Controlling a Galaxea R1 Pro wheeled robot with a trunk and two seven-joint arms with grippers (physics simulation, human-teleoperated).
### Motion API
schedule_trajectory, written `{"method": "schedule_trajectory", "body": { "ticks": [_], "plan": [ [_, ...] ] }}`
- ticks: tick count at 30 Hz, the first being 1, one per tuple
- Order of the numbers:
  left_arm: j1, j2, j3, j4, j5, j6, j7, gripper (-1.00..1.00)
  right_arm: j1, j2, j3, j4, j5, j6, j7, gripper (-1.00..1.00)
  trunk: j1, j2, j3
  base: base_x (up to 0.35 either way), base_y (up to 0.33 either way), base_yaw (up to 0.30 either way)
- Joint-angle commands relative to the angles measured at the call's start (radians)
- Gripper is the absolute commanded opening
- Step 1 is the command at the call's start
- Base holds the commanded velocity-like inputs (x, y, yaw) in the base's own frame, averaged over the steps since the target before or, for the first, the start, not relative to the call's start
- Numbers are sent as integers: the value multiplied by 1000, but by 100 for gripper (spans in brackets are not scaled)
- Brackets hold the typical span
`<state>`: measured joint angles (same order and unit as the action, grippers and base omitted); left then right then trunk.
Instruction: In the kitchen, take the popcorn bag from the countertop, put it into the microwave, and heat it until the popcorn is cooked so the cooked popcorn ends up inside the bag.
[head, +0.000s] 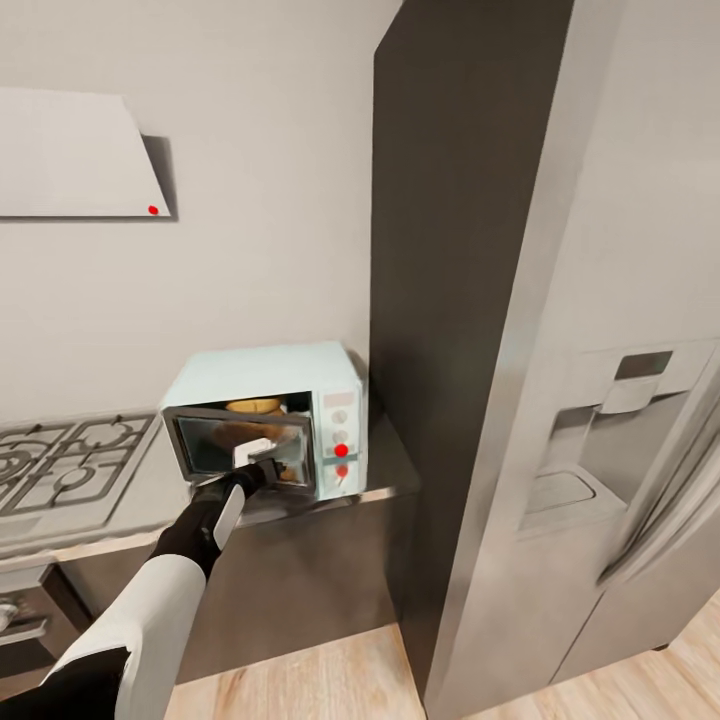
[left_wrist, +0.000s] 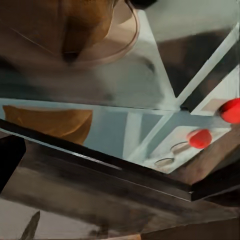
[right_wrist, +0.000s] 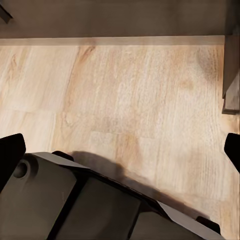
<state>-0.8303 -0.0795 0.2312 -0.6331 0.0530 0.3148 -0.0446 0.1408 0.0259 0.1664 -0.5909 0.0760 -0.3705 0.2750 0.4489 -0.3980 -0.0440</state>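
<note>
Popcorn bag (head: 252, 406) x1 in microwave (head: 268, 372) x1

Left arm (head: 150, 600), lower left of head frame: white shell forearm, black upper section at corner, black wrist with white side panel. Left tool (head: 262, 462): black, pale pad near tip. Right wrist frame: dark grey base (right_wrist: 75, 200), black fingertips (right_wrist: 10, 155) at side edges.
</note>
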Motion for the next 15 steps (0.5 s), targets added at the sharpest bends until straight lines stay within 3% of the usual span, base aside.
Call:
{"method": "schedule_trajectory", "body": {
  "ticks": [1, 6, 11, 15],
  "plan": [
    [-1, -2, 7, -2, 7, 7, -5, 100, 0, 0, -2, -1, 7, -2, 0, 100, 1, -2, -2, 225, -241, 0],
    [-1, -2, 7, -2, 7, 7, -6, 100, -1, 0, -5, 1, 4, -2, -5, 100, 1, -2, -2, 179, -193, 0],
    [0, -7, 7, -2, 7, 7, -6, 100, -4, 0, -5, 15, 4, -2, -5, 100, 1, -2, -2, 17, -16, 0],
    [0, -6, 8, -2, 7, 7, -6, 100, -4, 0, -5, 17, 5, -2, -5, 100, 1, -2, -2, 236, -1, 0]
  ]
}}
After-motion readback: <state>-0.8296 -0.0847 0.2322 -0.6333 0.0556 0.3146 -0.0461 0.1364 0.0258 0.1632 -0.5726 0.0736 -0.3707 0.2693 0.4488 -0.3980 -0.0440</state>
